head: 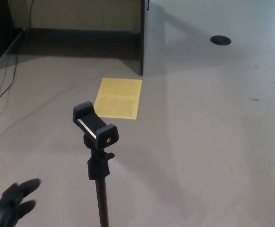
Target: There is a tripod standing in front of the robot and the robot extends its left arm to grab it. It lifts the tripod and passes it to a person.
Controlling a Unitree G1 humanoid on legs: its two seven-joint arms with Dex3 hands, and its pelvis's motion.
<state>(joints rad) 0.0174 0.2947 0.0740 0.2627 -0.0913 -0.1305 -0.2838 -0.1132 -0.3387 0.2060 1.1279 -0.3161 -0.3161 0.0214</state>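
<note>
Carpet beneath tripod point(97, 142), right of seemingly open left robot hand point(11, 204).

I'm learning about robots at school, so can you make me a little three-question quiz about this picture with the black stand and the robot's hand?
1. True or false: the left hand is already holding the tripod.
2. What lies on the carpet just beyond the tripod's phone clamp?
A. a yellow sheet
B. a red ball
C. a blue box
3. Fill in the blank: the robot's ____ hand does not show in the picture.

Key:
1. False; the hand sits to the tripod's left, apart from the pole, fingers spread.
2. A, the yellow sheet.
3. right
</note>
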